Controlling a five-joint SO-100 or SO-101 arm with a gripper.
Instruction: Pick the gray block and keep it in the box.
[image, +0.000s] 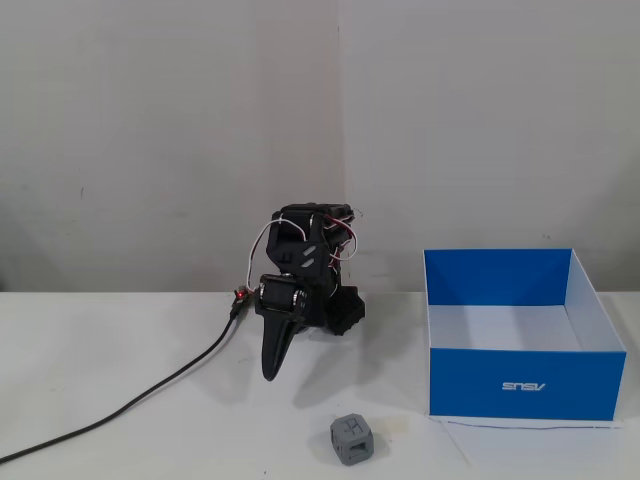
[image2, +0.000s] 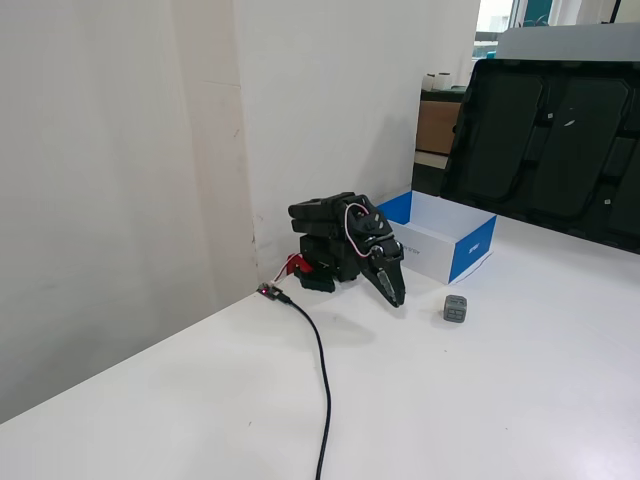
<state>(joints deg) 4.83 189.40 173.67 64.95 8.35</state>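
Note:
The gray block (image: 351, 439) sits on the white table near the front edge, left of the box; it also shows in the other fixed view (image2: 455, 308). The box (image: 524, 386) has blue walls and a white inside, stands at the right and is empty; it also shows in the other fixed view (image2: 470, 250) behind the arm. The black arm is folded down by the wall. My gripper (image: 271, 372) points down at the table, jaws together and empty, well left of and behind the block. It also shows in the other fixed view (image2: 396, 297).
A black cable (image: 130, 400) runs from the arm's base to the left front of the table. A wall stands right behind the arm. A large black panel (image2: 545, 130) stands beyond the table in a fixed view.

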